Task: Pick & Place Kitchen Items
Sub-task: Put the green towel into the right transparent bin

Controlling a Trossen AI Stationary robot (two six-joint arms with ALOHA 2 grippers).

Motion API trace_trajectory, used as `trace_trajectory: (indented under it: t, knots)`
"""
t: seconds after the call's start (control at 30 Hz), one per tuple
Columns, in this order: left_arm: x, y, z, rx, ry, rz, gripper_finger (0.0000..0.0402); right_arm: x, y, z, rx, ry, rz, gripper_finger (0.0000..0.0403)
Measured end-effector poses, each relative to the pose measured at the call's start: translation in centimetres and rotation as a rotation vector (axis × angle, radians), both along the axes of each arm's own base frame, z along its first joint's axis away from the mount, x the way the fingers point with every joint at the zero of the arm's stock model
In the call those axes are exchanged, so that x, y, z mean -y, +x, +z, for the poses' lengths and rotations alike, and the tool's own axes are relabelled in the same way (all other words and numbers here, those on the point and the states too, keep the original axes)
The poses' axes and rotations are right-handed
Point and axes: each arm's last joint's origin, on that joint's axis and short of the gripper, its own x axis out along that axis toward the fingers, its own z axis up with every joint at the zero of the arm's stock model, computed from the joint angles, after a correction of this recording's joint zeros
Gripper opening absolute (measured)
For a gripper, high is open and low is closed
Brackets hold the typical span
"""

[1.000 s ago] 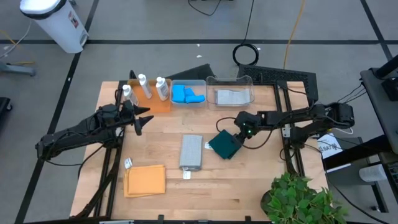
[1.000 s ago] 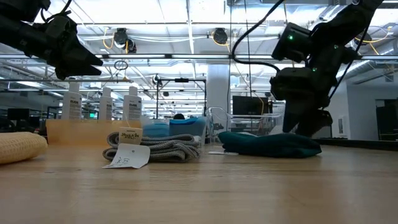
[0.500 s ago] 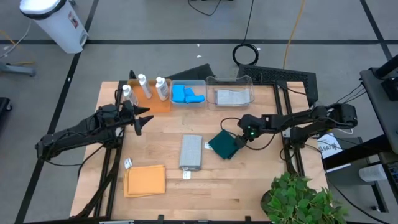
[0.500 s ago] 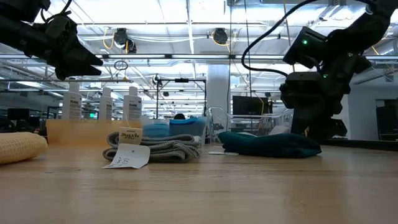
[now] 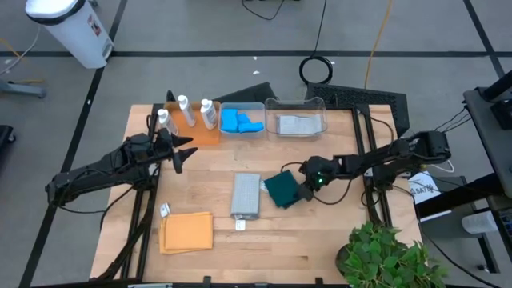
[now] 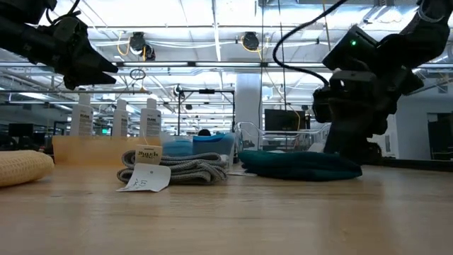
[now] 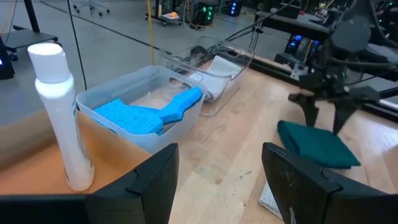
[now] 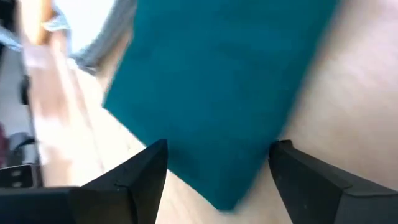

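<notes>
The task is judged to be partly done. In the high view, blue sponges are seen inside a clear bin at upper centre, and a grey cloth is seen in the second clear bin just to its right. Three white bottles are placed at the orange tray at upper left. Three cloths are left on the bare table: the orange cloth at lower left, the grey cloth at centre, and the dark green cloth just right of it.

The right gripper is held low at the right edge of the dark green cloth, its fingers spread on either side of that edge, with nothing gripped yet. The left gripper is held raised at left centre, near the orange tray, its fingers parted and empty.
</notes>
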Motion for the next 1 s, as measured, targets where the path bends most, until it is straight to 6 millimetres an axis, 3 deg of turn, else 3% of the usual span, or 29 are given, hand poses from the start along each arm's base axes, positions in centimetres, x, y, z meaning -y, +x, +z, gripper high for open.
trace_trajectory:
  t: [0.27,0.47,1.0]
  knots:
    - [-0.1,0.2,-0.2,-0.019,-0.009,0.001,0.0237,-0.3,1.8,-2.3,0.023,0.041,-0.094,0.0257]
    - [-0.2,0.5,-0.3,-0.041,-0.018,0.0,0.0237,0.0,2.0,-4.1,-0.02,-0.024,-0.172,0.0238]
    - [-0.3,0.7,-0.4,-0.05,-0.022,0.0,0.0237,0.1,1.9,-5.0,-0.031,-0.167,-0.189,0.0077]
